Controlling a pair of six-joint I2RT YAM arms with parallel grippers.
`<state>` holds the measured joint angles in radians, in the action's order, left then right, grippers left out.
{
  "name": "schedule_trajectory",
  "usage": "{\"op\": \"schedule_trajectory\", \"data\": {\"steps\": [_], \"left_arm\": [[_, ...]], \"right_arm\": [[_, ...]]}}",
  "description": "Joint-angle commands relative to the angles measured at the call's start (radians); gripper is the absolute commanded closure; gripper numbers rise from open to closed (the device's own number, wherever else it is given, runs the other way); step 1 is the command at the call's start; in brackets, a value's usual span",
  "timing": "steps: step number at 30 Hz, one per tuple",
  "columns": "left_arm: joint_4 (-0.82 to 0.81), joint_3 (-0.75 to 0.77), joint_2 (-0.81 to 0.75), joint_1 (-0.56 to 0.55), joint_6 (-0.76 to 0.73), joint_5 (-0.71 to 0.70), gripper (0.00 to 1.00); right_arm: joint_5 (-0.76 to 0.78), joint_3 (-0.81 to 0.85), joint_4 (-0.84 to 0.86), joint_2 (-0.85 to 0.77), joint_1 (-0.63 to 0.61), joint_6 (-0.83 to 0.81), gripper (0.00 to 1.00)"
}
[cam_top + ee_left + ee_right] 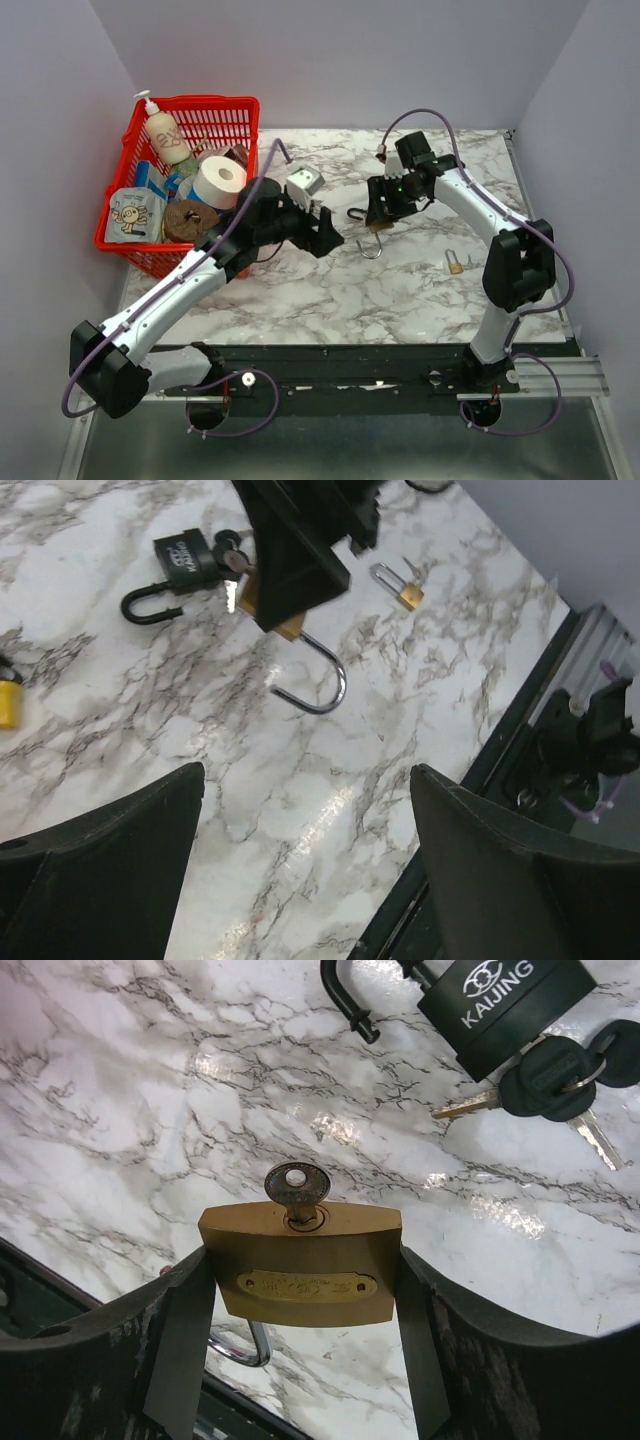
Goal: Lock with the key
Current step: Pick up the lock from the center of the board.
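- The right pincer (pixel 380 218) pinches the brass lock (pixel 300 1265) by its two side faces, above the middle of the bench (pixel 300 290).
- The key (pixel 297 1188) sits in the keyhole at one end of the body. The open shackle (pixel 343 680) juts from the other end, down toward the near edge.
- The lock's long axis therefore seems to run from far to near, key end far and shackle end near.
- The left pincer (pixel 328 236) is spread and holds nothing. It sits just left of the lock, facing it, with the shackle closest to it.
- The left arm is the free one and the nearer, so closing the shackle or turning the key likely falls to it.
- A black lock (pixel 505 1005) with its own keys lies on the bench just beyond.
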<state>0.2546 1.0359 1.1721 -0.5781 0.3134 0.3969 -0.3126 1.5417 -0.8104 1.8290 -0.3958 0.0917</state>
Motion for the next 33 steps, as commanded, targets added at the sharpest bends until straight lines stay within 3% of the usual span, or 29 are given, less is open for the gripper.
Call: {"op": "schedule_trajectory", "data": {"steps": [1,4,7,10,13,14,16,17,21,24,33], "left_arm": [[0.008,-0.023,0.000,-0.137,-0.226,-0.167,0.08],[-0.034,-0.043,0.003,-0.123,-0.154,-0.071,0.02],[-0.182,-0.106,-0.005,-0.108,0.013,0.069,0.01],[-0.276,-0.110,0.033,-0.118,0.053,0.071,0.01],[-0.144,-0.011,0.066,-0.232,-0.197,-0.134,0.01],[-0.115,0.018,0.069,-0.282,-0.259,-0.273,0.01],[-0.069,0.058,0.098,-0.337,-0.373,-0.422,0.02],[-0.028,0.078,0.113,-0.382,-0.501,-0.581,0.03],[-0.055,0.061,0.165,-0.552,-0.796,-0.833,0.04],[-0.156,-0.031,0.199,-0.664,-1.036,-0.965,0.02],[-0.432,-0.178,0.271,-0.755,-1.353,-1.089,0.02]], "right_arm": [[-0.127,0.061,-0.004,-0.065,0.038,0.068,0.49],[-0.172,0.051,0.019,-0.101,0.057,0.078,0.49],[-0.201,0.035,0.043,-0.138,0.060,0.095,0.50],[-0.217,0.025,0.053,-0.158,0.063,0.109,0.50],[-0.209,0.017,0.063,-0.177,0.066,0.134,0.50],[-0.189,0.014,0.063,-0.180,0.066,0.146,0.50],[-0.169,0.008,0.063,-0.178,0.069,0.155,0.50],[-0.157,0.002,0.063,-0.177,0.074,0.173,0.50],[-0.187,-0.017,0.070,-0.155,0.090,0.207,0.50],[-0.220,-0.026,0.074,-0.148,0.092,0.221,0.50],[-0.287,-0.090,0.105,-0.197,0.092,0.244,0.50]]}}
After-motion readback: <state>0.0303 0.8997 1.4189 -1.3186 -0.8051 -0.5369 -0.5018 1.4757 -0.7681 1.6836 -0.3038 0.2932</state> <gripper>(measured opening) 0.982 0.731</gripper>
